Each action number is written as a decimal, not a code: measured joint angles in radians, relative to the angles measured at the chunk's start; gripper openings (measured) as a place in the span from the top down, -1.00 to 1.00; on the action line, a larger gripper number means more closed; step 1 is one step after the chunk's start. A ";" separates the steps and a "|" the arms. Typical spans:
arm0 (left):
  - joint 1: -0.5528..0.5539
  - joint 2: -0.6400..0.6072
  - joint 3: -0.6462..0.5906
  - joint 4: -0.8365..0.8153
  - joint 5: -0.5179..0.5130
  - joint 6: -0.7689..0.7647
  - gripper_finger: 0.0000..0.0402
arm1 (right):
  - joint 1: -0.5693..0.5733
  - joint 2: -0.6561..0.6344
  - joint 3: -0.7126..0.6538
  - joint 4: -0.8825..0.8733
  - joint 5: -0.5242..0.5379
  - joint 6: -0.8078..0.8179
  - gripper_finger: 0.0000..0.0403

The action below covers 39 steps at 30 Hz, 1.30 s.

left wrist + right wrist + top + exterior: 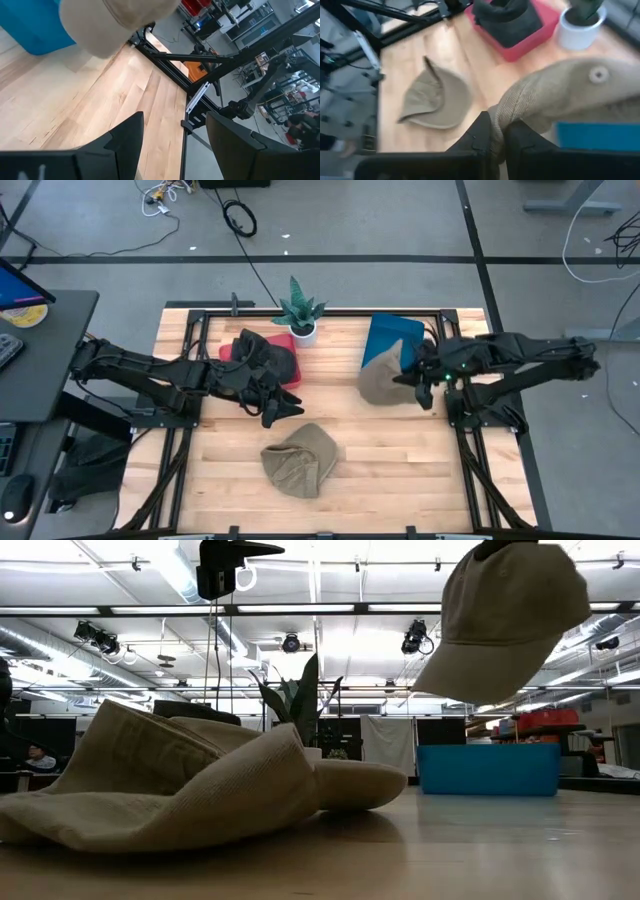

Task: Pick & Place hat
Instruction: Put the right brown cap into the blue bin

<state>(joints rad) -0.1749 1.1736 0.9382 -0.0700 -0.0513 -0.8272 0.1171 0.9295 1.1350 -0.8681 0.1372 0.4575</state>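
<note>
Hat [378, 380], soft tan cloth: we are gripping its edge in the right gripper [496, 135], crown sagging, left gripper [172, 145] hanging wide, empty.

No readable text, label, brand or number on anything in view.

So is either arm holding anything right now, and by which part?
Yes. The right tool is shut on a tan cap, pinching a fold of its fabric and holding it off the table. The left tool is open and empty.
</note>
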 joint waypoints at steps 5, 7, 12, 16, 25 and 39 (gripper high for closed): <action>0.000 0.000 0.000 0.000 -0.001 -0.005 -0.10 | -0.098 0.000 0.033 -0.032 -0.028 -0.196 0.89; 0.000 0.000 0.000 0.000 -0.006 -0.007 -0.10 | -0.133 0.000 0.038 -0.032 -0.042 -0.277 0.89; 0.000 0.000 0.000 0.000 -0.018 -0.018 -0.10 | -0.236 0.007 0.044 -0.034 -0.039 -0.501 0.89; 0.000 0.000 0.000 0.000 -0.026 -0.022 -0.10 | -0.315 0.031 0.044 -0.058 -0.037 -0.683 0.89; 0.000 0.000 0.000 0.000 -0.037 -0.043 -0.10 | -0.432 0.097 0.044 -0.142 0.009 -1.003 0.89; 0.000 0.000 0.000 0.000 -0.083 -0.044 -0.10 | -0.542 0.177 0.044 -0.205 0.080 -1.148 0.89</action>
<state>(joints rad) -0.1749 1.1736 0.9382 -0.0704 -0.1341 -0.8709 -0.4245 1.1065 1.1790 -1.0734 0.2170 -0.6900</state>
